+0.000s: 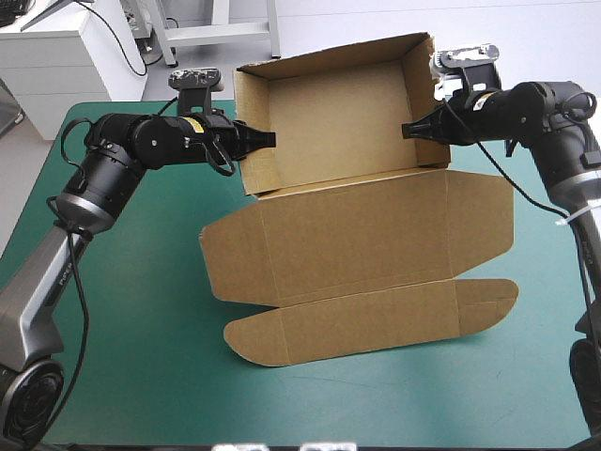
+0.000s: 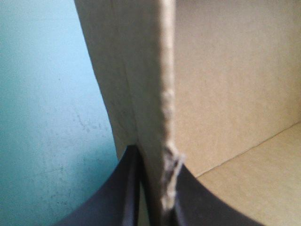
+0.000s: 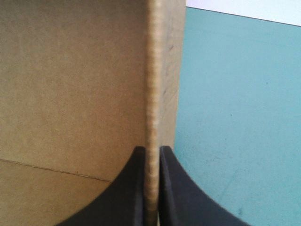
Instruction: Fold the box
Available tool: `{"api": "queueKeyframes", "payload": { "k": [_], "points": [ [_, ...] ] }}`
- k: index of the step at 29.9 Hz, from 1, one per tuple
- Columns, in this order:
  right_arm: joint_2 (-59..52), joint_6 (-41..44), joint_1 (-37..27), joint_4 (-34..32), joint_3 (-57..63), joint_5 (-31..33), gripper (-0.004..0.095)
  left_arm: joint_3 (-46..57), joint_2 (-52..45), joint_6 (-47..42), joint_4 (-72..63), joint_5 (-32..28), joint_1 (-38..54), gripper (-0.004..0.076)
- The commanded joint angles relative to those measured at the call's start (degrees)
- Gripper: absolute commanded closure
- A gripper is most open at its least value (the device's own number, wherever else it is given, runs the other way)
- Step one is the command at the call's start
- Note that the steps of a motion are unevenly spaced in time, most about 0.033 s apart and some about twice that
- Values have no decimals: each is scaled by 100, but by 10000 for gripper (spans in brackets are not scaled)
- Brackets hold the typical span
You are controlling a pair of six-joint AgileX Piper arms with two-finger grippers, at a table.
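Observation:
The brown box (image 1: 347, 178) is held up as an open tray above the far middle of the table, its walls raised and its lid (image 1: 366, 244) open toward the near side. My left gripper (image 1: 258, 139) is shut on the tray's left wall; in the left wrist view that wall's edge (image 2: 162, 103) runs between the black fingers (image 2: 117, 193). My right gripper (image 1: 418, 130) is shut on the right wall, whose edge (image 3: 153, 117) stands between its fingers (image 3: 176, 188). Both walls are upright.
The lid's front flap (image 1: 376, 324) with rounded ends shows against the teal-green cover (image 1: 141, 310) near the middle. A white cabinet (image 1: 66, 56) stands beyond the table's far left corner. Bare cover shows left, right and in front of the box.

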Motion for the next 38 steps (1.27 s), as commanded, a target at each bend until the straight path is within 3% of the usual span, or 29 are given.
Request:
{"api": "queueKeyframes", "payload": {
  "k": [1, 14, 30, 34, 38],
  "points": [
    [-26, -74, 41, 441, -157, -78, 923, -206, -164, 218, -662, -301, -102, 731],
    [1028, -377, 41, 262, -157, 1510, 923, -206, 1048, 504, -583, 800, -90, 731],
    [1476, 48, 41, 178, -157, 1489, 923, -457, 1860, 428, -27, 1389, -90, 731],
    [1617, 141, 93, 69, -157, 1501, 923, -847, 2009, 404, 270, 1852, -90, 731],
    [1725, 228, 373, -478, -157, 1436, 923, -1302, 2256, 315, 444, 2491, -90, 731]
  ]
}}
